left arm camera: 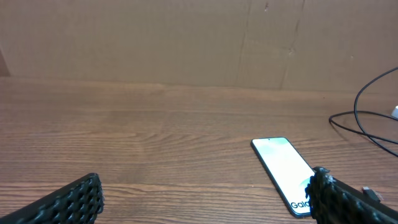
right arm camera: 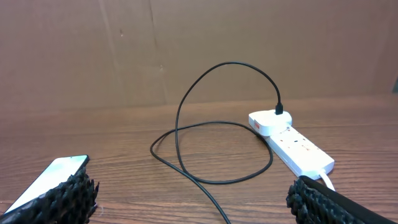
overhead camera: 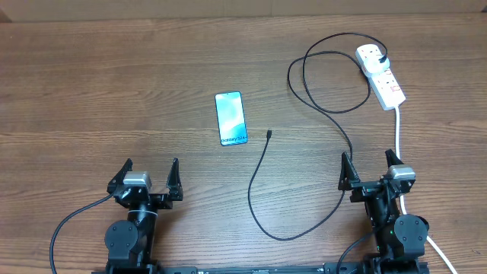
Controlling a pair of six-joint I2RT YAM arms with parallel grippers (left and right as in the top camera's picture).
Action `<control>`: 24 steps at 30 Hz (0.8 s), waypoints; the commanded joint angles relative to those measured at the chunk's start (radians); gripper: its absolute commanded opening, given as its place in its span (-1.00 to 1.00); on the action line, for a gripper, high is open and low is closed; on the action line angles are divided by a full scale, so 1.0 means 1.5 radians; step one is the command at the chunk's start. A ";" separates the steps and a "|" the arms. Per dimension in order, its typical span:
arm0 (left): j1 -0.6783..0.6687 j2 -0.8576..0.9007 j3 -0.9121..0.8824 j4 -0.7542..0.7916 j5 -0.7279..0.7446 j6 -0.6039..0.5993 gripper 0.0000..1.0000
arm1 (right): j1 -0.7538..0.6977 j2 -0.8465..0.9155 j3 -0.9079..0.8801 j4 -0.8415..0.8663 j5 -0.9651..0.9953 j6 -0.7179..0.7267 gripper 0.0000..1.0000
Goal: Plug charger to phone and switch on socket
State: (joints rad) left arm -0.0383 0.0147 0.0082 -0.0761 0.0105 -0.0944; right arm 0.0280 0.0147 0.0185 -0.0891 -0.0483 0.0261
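Note:
The phone (overhead camera: 230, 118) lies flat mid-table, blue screen up; it also shows in the left wrist view (left arm camera: 283, 170) and at the left edge of the right wrist view (right arm camera: 46, 179). The charger cable (overhead camera: 262, 175) runs from a small connector tip (overhead camera: 270, 135) beside the phone, loops near the front, then curls back to its plug (overhead camera: 380, 60) seated in the socket (overhead camera: 384, 78), also seen in the right wrist view (right arm camera: 292, 144). My left gripper (overhead camera: 149, 172) and right gripper (overhead camera: 370, 162) are both open and empty near the front edge.
The socket's thick white cord (overhead camera: 399, 129) runs down past the right arm toward the front edge. A brown cardboard wall (left arm camera: 199, 37) stands behind the wooden table (overhead camera: 114, 91).

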 commanded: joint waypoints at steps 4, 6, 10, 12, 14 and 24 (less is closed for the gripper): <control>0.004 -0.006 -0.002 -0.001 -0.005 0.013 1.00 | 0.004 -0.008 -0.007 0.005 -0.004 0.003 1.00; 0.004 -0.006 -0.002 0.000 -0.010 0.014 0.99 | 0.004 -0.008 -0.007 0.005 -0.004 0.003 1.00; 0.003 -0.006 -0.002 0.045 0.156 -0.176 0.99 | 0.004 -0.008 -0.007 0.005 -0.004 0.003 1.00; 0.003 -0.006 -0.002 0.054 0.245 -0.305 0.99 | 0.004 -0.008 -0.007 0.005 -0.004 0.003 1.00; 0.003 -0.006 -0.002 0.054 0.270 -0.377 1.00 | 0.004 -0.008 -0.007 0.005 -0.004 0.003 1.00; 0.004 -0.006 0.021 0.474 0.106 -0.430 0.99 | 0.004 -0.008 -0.007 0.005 -0.004 0.003 1.00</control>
State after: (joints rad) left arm -0.0372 0.0151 0.0128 0.5594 0.3248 -0.6865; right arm 0.0280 0.0147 0.0185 -0.0875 -0.0486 0.0265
